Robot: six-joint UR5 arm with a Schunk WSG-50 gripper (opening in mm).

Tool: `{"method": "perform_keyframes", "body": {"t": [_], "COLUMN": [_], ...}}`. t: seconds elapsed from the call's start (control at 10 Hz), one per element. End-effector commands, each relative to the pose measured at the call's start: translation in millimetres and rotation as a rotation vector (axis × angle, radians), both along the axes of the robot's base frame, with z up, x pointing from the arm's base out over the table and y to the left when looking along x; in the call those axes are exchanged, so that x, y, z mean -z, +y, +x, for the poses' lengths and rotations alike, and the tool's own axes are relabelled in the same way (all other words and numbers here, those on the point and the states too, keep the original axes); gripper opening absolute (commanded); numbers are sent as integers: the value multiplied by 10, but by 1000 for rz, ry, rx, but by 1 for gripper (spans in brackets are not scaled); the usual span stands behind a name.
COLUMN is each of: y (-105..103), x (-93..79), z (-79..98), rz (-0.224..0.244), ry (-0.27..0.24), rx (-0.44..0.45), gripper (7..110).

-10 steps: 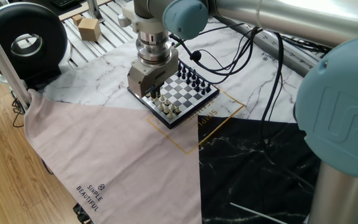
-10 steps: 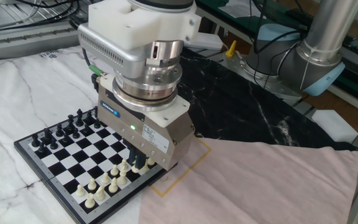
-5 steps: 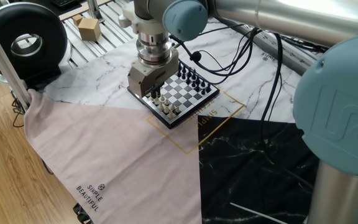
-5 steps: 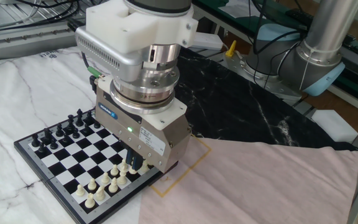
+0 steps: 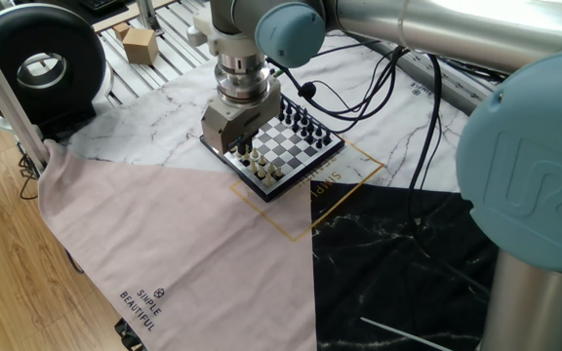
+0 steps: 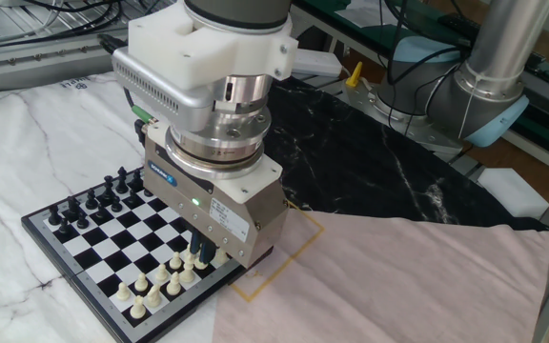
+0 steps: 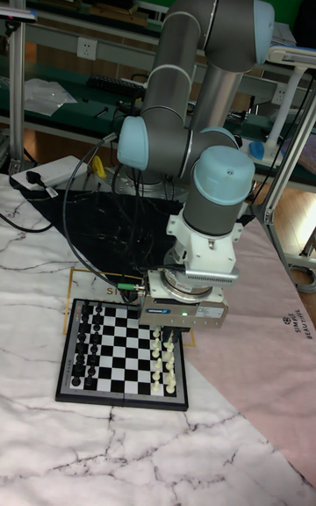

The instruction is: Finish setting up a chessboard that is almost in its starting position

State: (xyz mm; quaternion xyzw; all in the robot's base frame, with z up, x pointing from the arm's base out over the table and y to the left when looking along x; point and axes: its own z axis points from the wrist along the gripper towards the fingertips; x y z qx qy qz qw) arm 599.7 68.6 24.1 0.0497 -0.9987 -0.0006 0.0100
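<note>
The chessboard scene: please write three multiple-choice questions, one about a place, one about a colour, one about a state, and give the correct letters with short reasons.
1. Over which part of the chessboard is the gripper?
A. the side with the cream pieces
B. the side with the black pieces
C. off the board, over the pink cloth

2. What colour is the cloth under most of the chessboard?
A. pink
B. white marble pattern
C. black marble pattern

3. How are the black pieces standing?
A. upright in rows along one edge
C. piled beside the board
B. lying scattered on the middle squares

Answers: 1 A, the fingers come down among the cream pieces. 2 B, the white marble cloth surrounds most of the board. 3 A, they stand upright in rows at the far edge from the gripper.
</note>
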Motion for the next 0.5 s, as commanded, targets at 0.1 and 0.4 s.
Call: {"method": "perform_keyframes", "body": {"t": [0.1, 0.4], "y": [-11, 4], "x": [25, 34], "z": [-48, -52], "rz": [6, 11], "ry": [23, 26], "rx": [12, 12], "gripper": [7, 7]}}
